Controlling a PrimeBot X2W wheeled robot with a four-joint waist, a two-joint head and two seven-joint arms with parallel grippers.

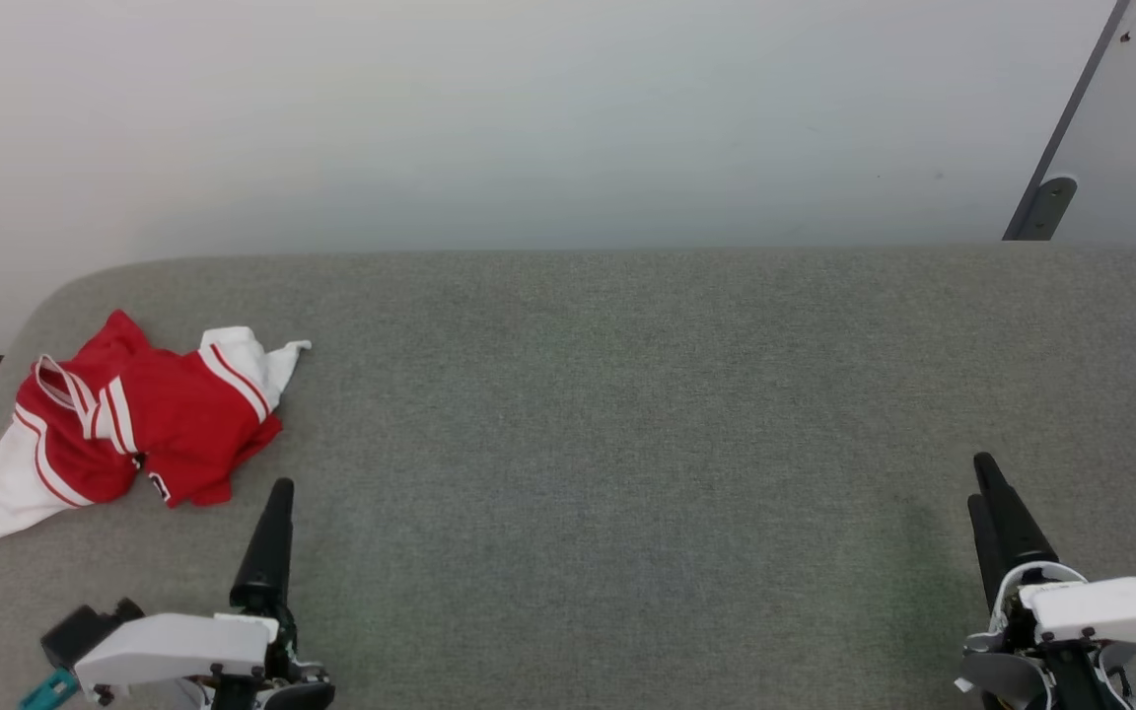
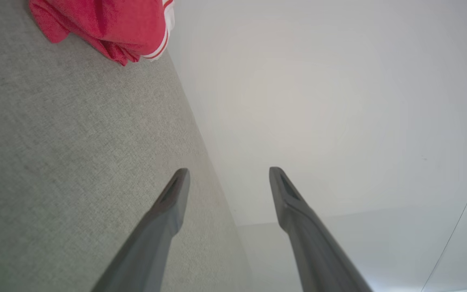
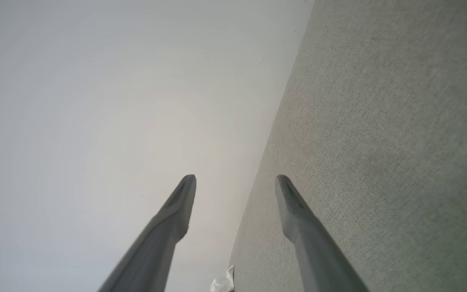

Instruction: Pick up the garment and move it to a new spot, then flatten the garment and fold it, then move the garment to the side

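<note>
Both spread wide, empty: left gripper (image 2: 229,172), right gripper (image 3: 235,178) | garment (image 1: 174,414) crumpled near left gripper, untouched

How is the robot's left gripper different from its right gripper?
The left gripper sits close to the crumpled red-and-white garment, while the right gripper is far from it, at the other end of the grey table. In the head view the left gripper's fingers lean to the right and the right gripper's lean to the left. Both are open, empty and have long dark fingers.
</note>
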